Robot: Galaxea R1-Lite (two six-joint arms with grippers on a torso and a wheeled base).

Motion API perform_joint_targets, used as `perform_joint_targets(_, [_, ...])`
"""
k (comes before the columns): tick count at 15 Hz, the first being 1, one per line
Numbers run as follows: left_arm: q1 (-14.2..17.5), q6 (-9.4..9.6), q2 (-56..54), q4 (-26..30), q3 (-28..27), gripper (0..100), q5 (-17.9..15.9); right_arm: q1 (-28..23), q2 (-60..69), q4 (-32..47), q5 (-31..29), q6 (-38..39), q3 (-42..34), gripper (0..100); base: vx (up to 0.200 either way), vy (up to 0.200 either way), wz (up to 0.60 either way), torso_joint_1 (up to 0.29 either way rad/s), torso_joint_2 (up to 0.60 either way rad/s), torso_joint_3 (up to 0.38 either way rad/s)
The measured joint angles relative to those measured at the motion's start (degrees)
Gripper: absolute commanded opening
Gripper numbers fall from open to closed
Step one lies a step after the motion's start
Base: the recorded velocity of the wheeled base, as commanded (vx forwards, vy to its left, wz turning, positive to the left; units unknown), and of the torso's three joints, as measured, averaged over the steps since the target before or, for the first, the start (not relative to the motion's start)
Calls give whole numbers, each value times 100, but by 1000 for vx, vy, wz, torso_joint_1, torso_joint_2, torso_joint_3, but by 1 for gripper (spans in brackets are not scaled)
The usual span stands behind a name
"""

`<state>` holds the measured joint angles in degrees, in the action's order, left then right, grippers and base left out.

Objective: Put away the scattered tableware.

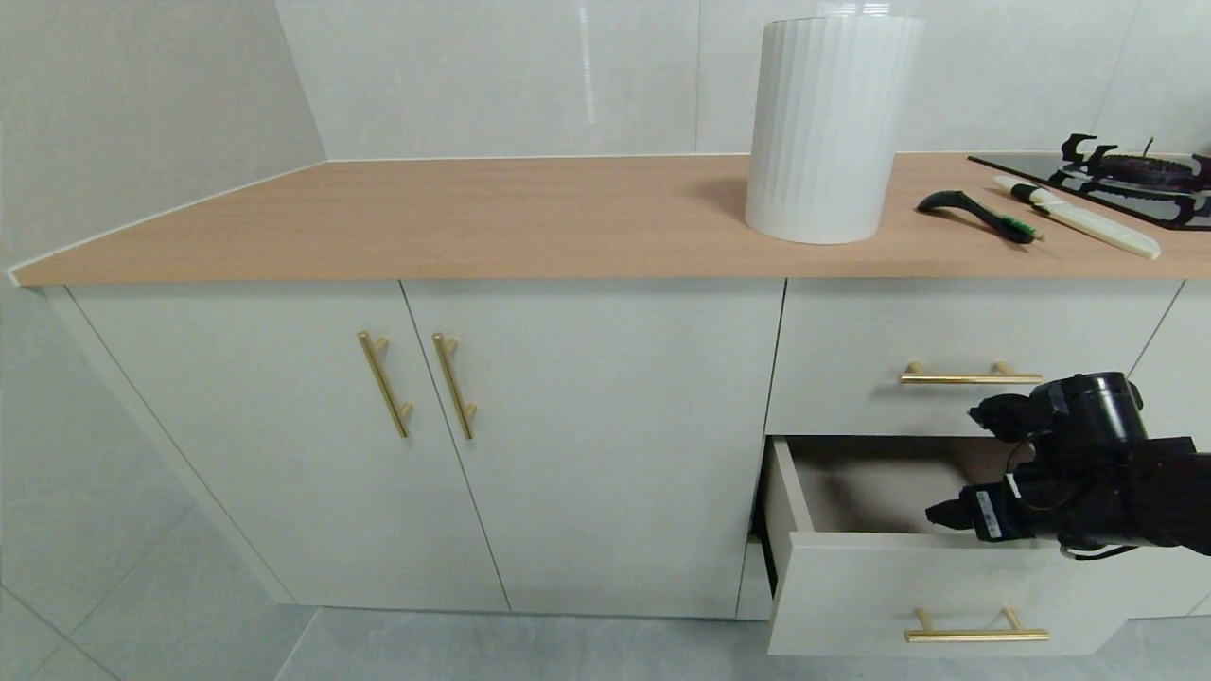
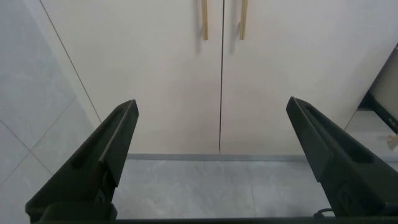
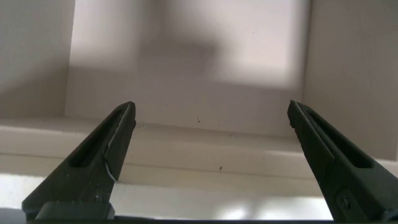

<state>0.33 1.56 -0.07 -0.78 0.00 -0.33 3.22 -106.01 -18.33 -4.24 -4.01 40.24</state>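
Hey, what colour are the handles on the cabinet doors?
The cabinet door handles are brushed gold, best seen in the head view.

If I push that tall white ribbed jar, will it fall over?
Pushed near the top, the white ribbed jar might tip, being taller than wide. Its base on the counter looks broad, so low pushes likely slide it.
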Motion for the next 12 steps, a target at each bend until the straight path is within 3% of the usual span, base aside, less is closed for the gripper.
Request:
perform_joint_targets(6, [0, 0, 0, 2, -2, 100, -2, 140, 551, 1824, -10, -266, 41, 100, 0, 0, 0, 0, 0, 0])
perform_joint_targets(12, [-2, 0, 0, 2, 0, 100, 0, 575, 1029, 3004, -251, -474, 18, 100, 0, 0, 0, 0, 0, 0])
